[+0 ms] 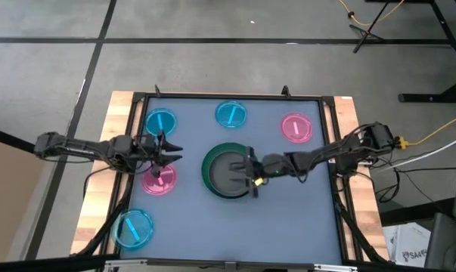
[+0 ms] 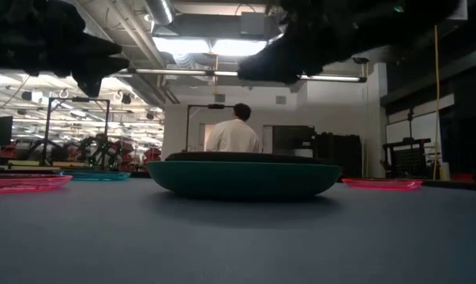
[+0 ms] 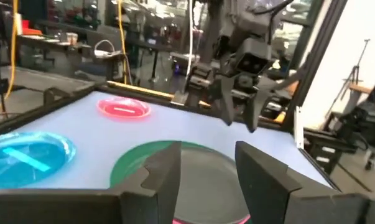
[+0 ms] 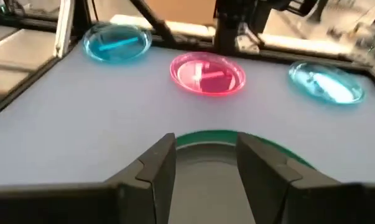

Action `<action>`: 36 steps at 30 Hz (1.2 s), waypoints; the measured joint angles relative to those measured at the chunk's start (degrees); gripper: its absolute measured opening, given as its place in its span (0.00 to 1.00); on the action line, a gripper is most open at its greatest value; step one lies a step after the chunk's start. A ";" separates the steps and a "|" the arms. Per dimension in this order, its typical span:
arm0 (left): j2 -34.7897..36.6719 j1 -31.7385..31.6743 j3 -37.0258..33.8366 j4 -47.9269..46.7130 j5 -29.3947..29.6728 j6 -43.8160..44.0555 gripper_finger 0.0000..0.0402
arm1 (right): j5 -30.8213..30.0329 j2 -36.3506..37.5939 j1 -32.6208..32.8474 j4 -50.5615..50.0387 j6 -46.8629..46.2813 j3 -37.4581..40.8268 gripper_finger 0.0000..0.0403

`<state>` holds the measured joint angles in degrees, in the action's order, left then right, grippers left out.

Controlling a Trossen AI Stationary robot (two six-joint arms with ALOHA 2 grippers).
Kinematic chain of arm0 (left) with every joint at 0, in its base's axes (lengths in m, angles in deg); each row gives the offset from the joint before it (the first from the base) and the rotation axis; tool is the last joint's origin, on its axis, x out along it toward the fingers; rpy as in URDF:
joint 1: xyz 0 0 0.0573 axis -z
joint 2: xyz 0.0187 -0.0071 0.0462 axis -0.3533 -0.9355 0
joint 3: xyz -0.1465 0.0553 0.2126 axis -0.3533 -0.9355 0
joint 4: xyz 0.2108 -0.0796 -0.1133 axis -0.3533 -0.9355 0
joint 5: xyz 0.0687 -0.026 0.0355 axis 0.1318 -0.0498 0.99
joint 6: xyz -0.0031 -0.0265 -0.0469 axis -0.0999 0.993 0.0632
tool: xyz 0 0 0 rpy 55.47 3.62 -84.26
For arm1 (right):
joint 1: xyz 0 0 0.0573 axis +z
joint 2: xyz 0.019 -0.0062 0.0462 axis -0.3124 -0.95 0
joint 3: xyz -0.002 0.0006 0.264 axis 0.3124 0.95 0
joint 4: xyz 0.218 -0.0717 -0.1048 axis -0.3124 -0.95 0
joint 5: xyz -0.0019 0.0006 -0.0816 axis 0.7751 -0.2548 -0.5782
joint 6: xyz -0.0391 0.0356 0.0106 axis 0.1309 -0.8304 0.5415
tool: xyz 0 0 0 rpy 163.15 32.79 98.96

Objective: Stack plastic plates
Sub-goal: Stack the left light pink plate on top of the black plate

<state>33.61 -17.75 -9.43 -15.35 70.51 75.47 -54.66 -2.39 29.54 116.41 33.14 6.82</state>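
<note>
We saw the large dark green round plastic plate (image 1: 209, 175) at the centre of the grey counter (image 1: 288, 219), w/ the dark grey round plate (image 1: 229, 172) nested inside it. The right end effector (image 1: 249, 172) hovered over that pair, fingers spread. The left end effector (image 1: 169, 150) hung high above the counter, near a small translucent pink plate (image 1: 158, 180), fingers apart too. Three small translucent blue plates (image 1: 160, 122) and another pink one (image 1: 296, 127) lay separately round the edges.
</note>
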 joint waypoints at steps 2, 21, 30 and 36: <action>-2.85 1.92 2.63 -1.69 1.53 -0.91 0.36 | -1.38 -0.04 1.16 5.54 0.02 1.94 0.39; -38.04 26.89 33.60 -38.47 20.82 16.22 0.36 | -6.23 -5.24 4.06 8.17 -0.79 3.96 0.39; -55.18 36.31 45.81 -59.90 22.17 37.65 0.36 | -6.20 -5.49 4.09 8.09 -0.70 3.96 0.39; -62.32 40.50 46.82 -66.86 16.60 49.93 0.36 | -6.20 -6.67 4.06 8.00 -1.55 3.94 0.39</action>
<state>-28.71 22.76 37.40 -82.22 87.11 125.40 -60.86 -9.06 33.60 124.41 31.60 10.76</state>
